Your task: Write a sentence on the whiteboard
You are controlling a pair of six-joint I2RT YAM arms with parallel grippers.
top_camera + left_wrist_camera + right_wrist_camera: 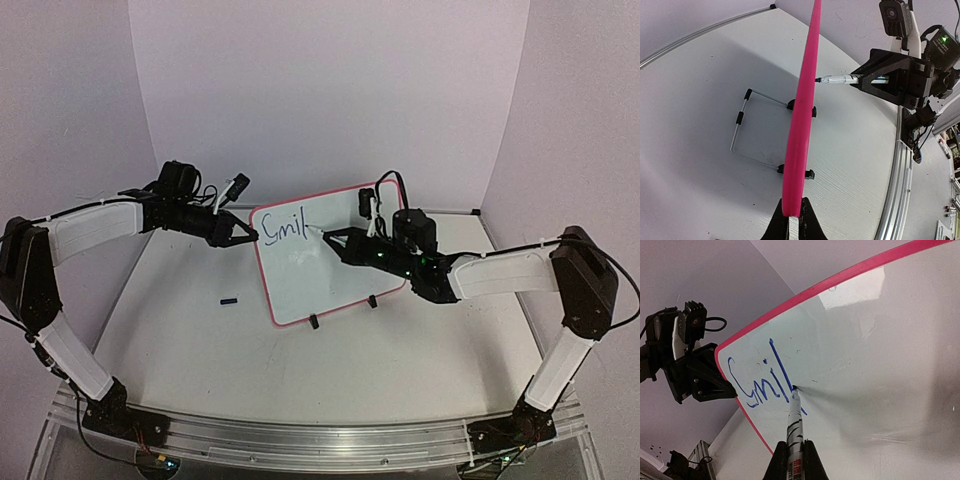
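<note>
The whiteboard [335,275] stands upright on the table on two black clip feet, with a red-pink frame. Blue lettering "Smil" [283,232] sits at its upper left; this start of the sentence also shows in the right wrist view [760,385]. My left gripper [250,234] is shut on the board's left edge, seen edge-on in the left wrist view [794,212]. My right gripper [335,240] is shut on a marker [794,425]. The marker's tip touches the board just after the "l". The marker [837,79] also shows in the left wrist view.
A small black cap [229,300] lies on the table left of the board. A wire stand [740,120] lies behind the board. The clip feet [313,321] face the near side. White walls close in the back and sides, and a metal rail [300,440] runs along the near edge.
</note>
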